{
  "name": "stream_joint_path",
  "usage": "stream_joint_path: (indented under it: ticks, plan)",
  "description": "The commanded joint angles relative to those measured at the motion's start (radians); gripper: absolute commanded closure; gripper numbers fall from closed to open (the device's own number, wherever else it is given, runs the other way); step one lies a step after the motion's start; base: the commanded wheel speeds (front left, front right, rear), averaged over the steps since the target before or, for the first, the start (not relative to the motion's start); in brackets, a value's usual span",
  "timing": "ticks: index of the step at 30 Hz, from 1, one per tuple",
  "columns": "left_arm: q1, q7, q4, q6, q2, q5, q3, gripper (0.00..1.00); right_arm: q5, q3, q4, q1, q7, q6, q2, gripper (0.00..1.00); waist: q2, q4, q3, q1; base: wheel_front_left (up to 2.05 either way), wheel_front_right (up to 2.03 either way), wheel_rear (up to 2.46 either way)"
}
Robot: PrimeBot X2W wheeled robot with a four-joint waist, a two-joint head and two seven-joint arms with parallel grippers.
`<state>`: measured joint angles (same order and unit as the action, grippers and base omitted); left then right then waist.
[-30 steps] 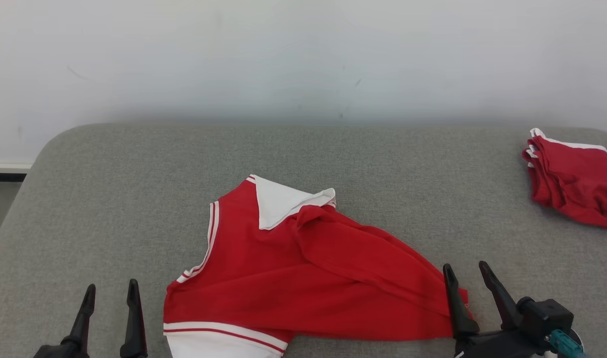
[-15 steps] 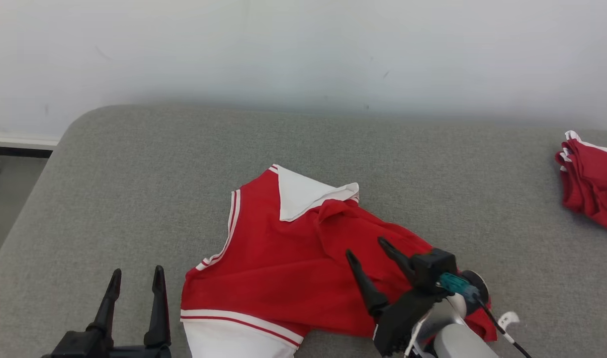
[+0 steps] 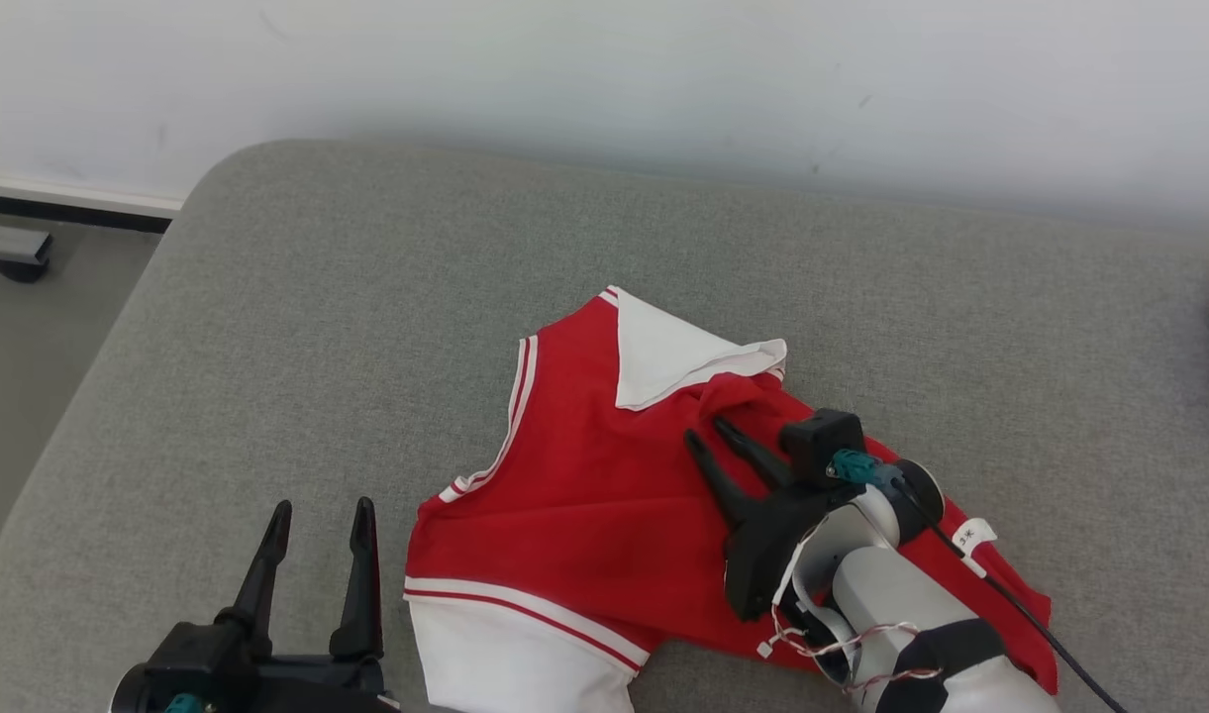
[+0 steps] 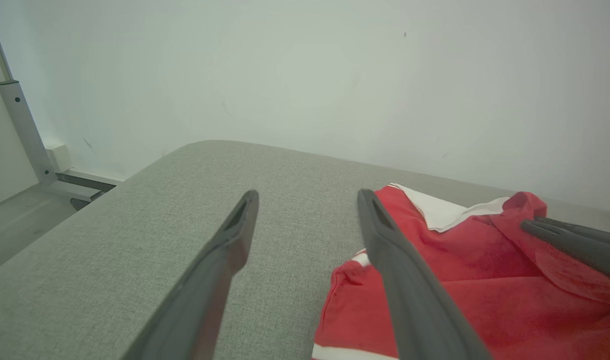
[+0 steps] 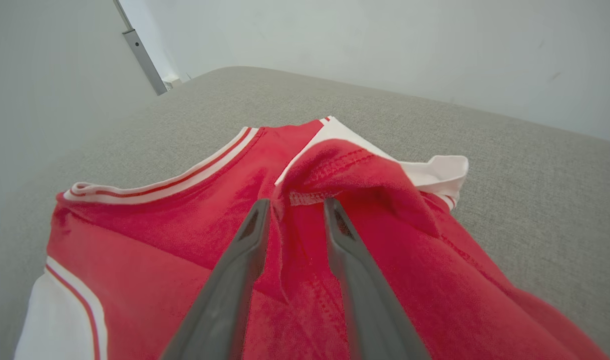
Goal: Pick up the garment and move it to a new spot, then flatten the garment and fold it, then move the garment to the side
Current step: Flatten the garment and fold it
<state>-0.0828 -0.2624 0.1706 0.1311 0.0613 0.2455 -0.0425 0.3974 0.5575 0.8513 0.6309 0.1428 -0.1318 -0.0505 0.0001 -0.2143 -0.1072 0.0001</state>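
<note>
And here we are at the flattening step. The red garment (image 3: 584, 515) lies rumpled on the grey surface (image 3: 366, 297), its white collar flap (image 3: 663, 352) at the far end and the red body spilling from that flap towards the robot. The right gripper (image 3: 706, 429) is down on the cloth just on the near side of the flap, its fingers narrow and straddling a raised fold of red fabric (image 5: 334, 170). There is cloth between them, but I cannot tell whether the pinch has truly bitten or only brackets the ridge. The left gripper (image 3: 324, 505) hovers well apart from the flap, off to the near left and clear of the cloth, fingers spread wide and holding nothing. By my reckoning the garment already lies in its place and flattening is under way; folding and setting aside are still to come. The next move calls for a firm clamp on that fold, then a pull outward to open it, the rest of the cloth staying on the surface. A thin pinch may slip out.
</note>
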Motion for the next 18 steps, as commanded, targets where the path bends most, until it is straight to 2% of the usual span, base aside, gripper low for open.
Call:
stream_joint_path:
  ticks: [1, 6, 9, 18]
  plan:
    - [-0.009, -0.003, 0.003, -0.001, -0.004, 0.004, -0.002, 0.0, 0.009, 0.001, 0.012, 0.017, 0.012, 0.003, 0.0, 1.0, -0.0001, -0.015, -0.019, -0.0001, 0.0, 0.0, 0.0]
    - [-0.005, -0.003, 0.005, -0.001, -0.004, 0.01, 0.005, 0.0, 0.026, -0.031, 0.077, 0.105, 0.092, 0.003, -0.001, 1.0, -0.0001, 0.009, -0.02, -0.0001, 0.0, 0.0, 0.0]
    - [0.002, -0.003, 0.006, -0.001, -0.005, 0.008, 0.013, 0.0, 0.023, -0.073, 0.071, 0.145, 0.115, 0.003, -0.015, 1.0, -0.0001, 0.033, -0.012, -0.0001, 0.0, 0.0, 0.0]
    - [0.027, -0.003, 0.001, -0.001, -0.007, 0.014, 0.016, 0.0, 0.033, -0.146, -0.133, 0.133, 0.122, 0.003, -0.161, 1.0, -0.0001, 0.094, 0.004, -0.0001, 0.0, 0.0, 0.0]
